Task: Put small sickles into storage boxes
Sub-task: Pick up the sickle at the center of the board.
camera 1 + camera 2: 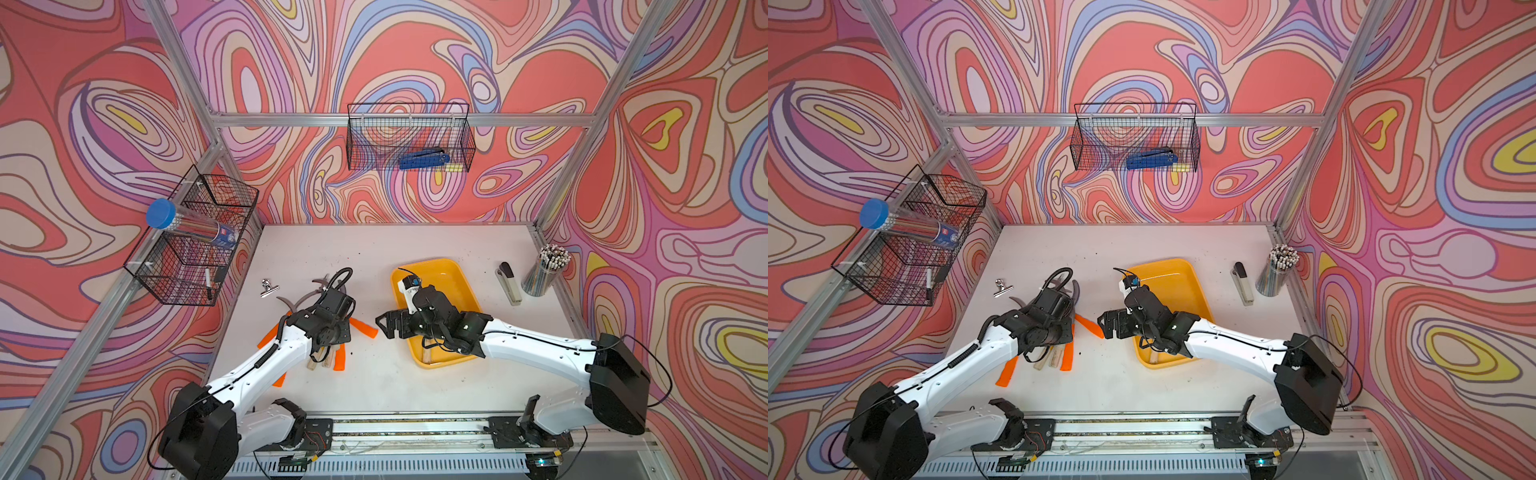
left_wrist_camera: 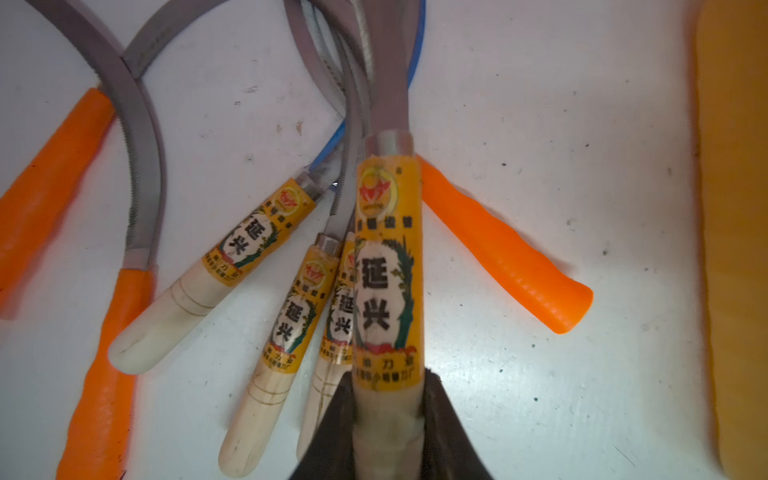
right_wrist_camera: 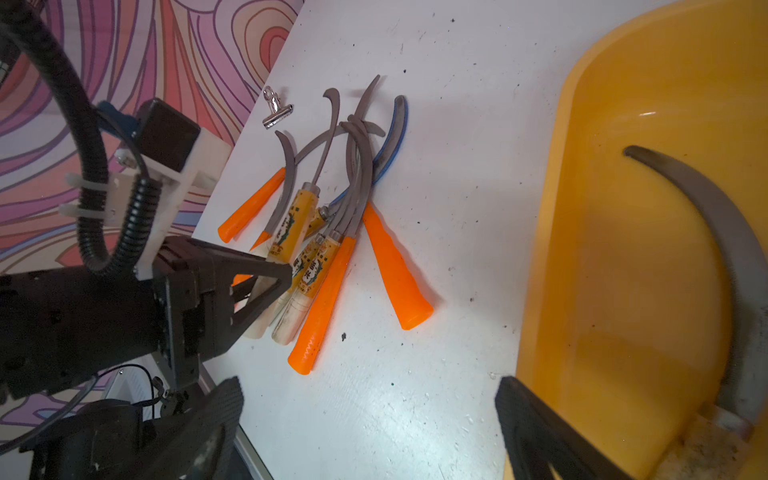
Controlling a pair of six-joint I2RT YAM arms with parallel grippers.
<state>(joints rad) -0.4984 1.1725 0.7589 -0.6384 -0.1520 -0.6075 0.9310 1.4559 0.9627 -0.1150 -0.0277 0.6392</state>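
While the left gripper [image 2: 388, 397] pinches the butt of a wood-handled sickle [image 2: 386, 270] atop the heap [image 3: 332, 216] left of centre on the table [image 1: 374, 382], blade toward the far edge, the right gripper [image 3: 368, 388] gapes wide beside the yellow tray [image 1: 451, 272], another sickle [image 3: 706, 216] lengthwise inside.

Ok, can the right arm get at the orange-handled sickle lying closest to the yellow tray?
Probably yes: the right arm points open jaws at the orange-handled sickle, nothing lying between; the left arm grips a wooden-handled sickle instead.
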